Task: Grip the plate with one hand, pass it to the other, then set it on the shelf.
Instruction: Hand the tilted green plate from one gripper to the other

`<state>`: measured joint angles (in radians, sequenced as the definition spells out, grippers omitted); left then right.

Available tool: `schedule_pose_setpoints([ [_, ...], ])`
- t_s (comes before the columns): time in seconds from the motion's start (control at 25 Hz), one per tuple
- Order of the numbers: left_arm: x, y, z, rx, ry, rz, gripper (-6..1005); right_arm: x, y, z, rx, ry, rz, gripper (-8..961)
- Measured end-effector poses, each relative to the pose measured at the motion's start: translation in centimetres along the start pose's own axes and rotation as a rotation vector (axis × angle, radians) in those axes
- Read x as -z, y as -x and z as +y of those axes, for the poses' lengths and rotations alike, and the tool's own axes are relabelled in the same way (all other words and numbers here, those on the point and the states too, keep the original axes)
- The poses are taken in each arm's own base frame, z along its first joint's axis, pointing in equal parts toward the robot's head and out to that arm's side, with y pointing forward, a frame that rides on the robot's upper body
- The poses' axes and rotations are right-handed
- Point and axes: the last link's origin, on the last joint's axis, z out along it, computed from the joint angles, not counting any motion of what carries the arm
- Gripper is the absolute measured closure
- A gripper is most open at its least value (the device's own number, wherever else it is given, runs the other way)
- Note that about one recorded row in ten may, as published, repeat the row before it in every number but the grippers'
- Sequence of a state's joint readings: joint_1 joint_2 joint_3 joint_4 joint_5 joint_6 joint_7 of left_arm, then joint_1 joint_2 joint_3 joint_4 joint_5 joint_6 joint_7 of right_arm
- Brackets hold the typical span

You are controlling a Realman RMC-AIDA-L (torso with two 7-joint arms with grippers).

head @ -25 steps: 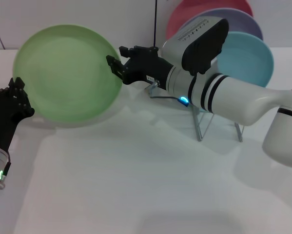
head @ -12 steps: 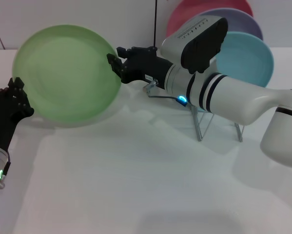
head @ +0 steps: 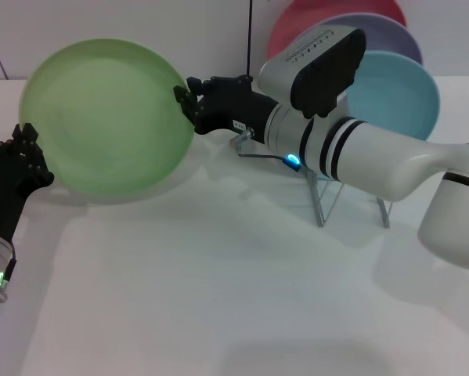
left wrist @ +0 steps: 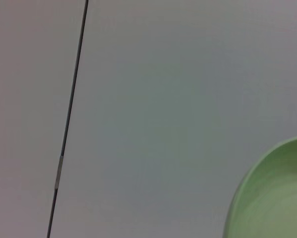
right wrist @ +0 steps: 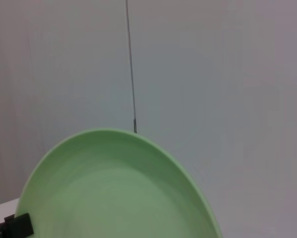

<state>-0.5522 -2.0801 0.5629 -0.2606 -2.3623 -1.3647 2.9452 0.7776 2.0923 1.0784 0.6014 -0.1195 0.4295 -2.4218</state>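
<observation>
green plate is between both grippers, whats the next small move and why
Probably the right gripper should finish closing before the left one lets go and backs off. The green plate is held up off the table with the right gripper at its opposite rim, still closing on it, so the handover isn't made yet. The wire rack with the blue plate stands on the right arm's side.

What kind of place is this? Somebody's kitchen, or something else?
Probably a test bench rather than a kitchen. A bare white table against a plain wall holds only a wire rack with coloured plates, while the left gripper holds a green plate and the right gripper closes on it.
</observation>
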Motion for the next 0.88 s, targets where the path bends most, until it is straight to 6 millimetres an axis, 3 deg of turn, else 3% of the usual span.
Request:
schedule_pose_setpoints([
  [0.88,0.12,0.06,0.06,0.003,0.001,-0.002,967,-0.02,-0.52,0.55,-0.007,0.011,0.019,798],
])
